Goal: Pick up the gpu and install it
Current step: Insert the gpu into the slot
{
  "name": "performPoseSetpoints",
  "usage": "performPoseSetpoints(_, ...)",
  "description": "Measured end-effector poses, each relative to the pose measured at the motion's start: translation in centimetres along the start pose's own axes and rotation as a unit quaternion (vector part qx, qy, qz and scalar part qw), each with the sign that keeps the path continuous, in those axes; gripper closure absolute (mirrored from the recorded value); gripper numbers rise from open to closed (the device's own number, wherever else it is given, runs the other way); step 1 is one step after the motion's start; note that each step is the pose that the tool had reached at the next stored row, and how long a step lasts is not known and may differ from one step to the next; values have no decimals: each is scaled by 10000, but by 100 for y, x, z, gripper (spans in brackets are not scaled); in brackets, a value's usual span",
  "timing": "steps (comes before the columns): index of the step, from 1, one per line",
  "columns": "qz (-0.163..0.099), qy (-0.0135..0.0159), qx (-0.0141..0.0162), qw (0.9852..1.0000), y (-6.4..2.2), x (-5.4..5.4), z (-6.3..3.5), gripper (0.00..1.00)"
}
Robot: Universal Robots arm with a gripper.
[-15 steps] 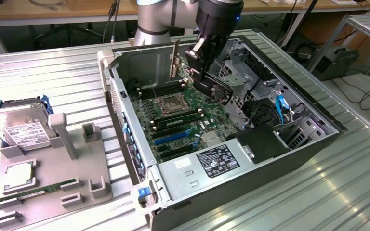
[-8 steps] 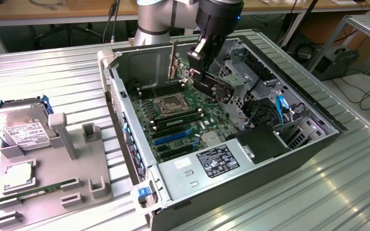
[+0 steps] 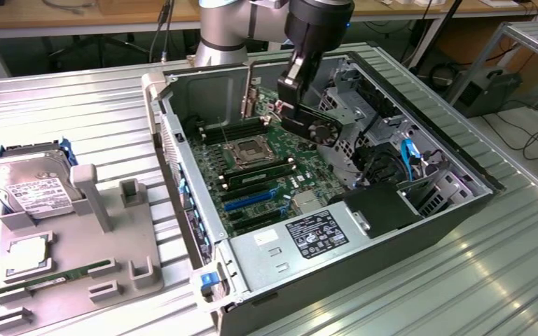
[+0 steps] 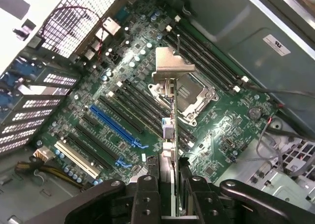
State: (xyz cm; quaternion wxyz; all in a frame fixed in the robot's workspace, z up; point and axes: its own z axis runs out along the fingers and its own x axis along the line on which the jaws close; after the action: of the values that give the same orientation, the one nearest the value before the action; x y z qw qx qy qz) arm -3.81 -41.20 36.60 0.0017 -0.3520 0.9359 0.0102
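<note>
Fingers (image 4: 152,194) are clamped on the gpu (image 4: 173,150), held edge-on above the motherboard (image 4: 123,101) inside the PC case (image 3: 456,203). Carry step is in hand; alignment w/ the blue slot (image 4: 115,128) is judged needed.

Exterior view looks down obliquely from high up, well back, taking in the desk (image 3: 82,105) and open computer case (image 3: 456,210). Wrist view looks steeply down, close over the motherboard (image 4: 216,130). Both share the motherboard (image 3: 250,175).
</note>
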Motion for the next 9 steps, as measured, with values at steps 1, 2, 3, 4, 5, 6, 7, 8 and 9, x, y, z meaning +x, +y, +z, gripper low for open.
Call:
performPoseSetpoints(1, -54, 1, -1, 10000, 0, 0, 0, 73)
performPoseSetpoints(2, -111, 2, -1, 9999, 0, 0, 0, 73)
performPoseSetpoints(3, -165, 3, -2, 9999, 0, 0, 0, 73)
performPoseSetpoints(4, -271, 5, -3, 9996, 0, 0, 0, 73)
performPoseSetpoints(5, -326, 6, -4, 9995, 0, 0, 0, 73)
performPoseSetpoints(6, -372, 7, -4, 9993, 0, 0, 0, 73)
performPoseSetpoints(7, -425, 8, -5, 9991, 0, 0, 0, 73)
performPoseSetpoints(8, -478, 9, -5, 9989, 0, 0, 0, 73)
performPoseSetpoints(9, -533, 10, -6, 9986, 0, 0, 0, 73)
